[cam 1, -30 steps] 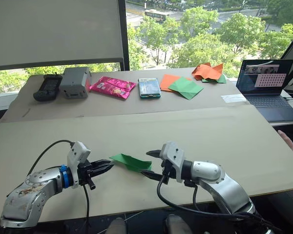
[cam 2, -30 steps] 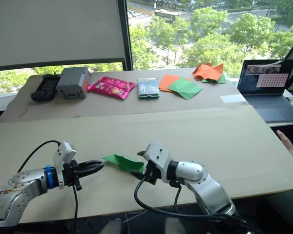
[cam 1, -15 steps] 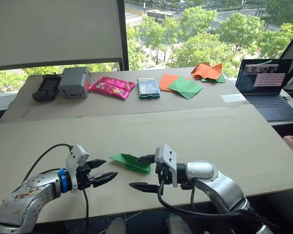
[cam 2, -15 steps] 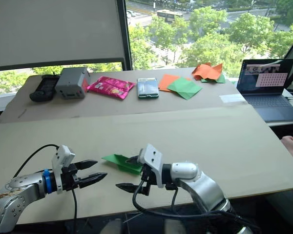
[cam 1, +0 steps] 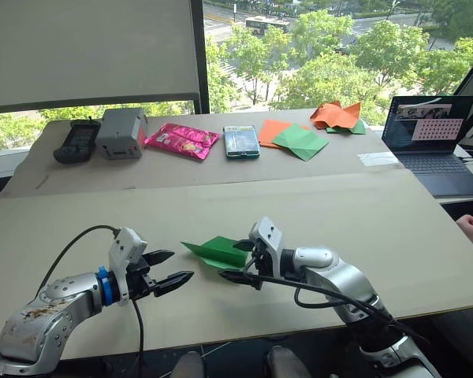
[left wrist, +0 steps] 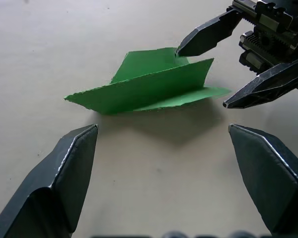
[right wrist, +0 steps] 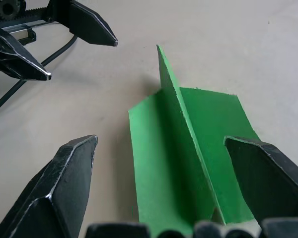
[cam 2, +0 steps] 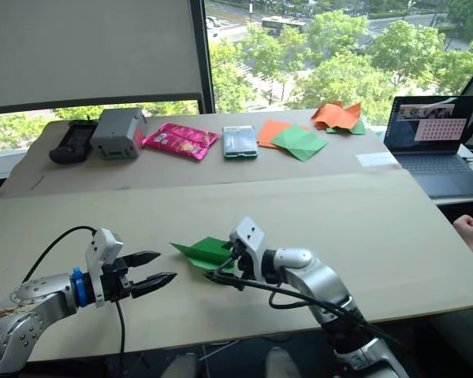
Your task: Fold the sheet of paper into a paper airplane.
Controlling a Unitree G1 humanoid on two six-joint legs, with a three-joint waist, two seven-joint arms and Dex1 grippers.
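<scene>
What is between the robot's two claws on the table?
The paper airplane lies between the open left gripper and the open right gripper, nearer the right one. Bare table separates it from the left, plain in the left wrist view.

On the worktop (cam 2: 394, 228) the folded paper airplane (cam 2: 202, 251) lies between the left gripper (cam 2: 164, 268), fingers spread just beside its point, and the right gripper (cam 2: 218, 268), whose fingers gape around its blunt end.

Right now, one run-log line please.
left pincer: open, beside paper airplane | right pincer: open around its wide end | airplane on table, unheld
</scene>
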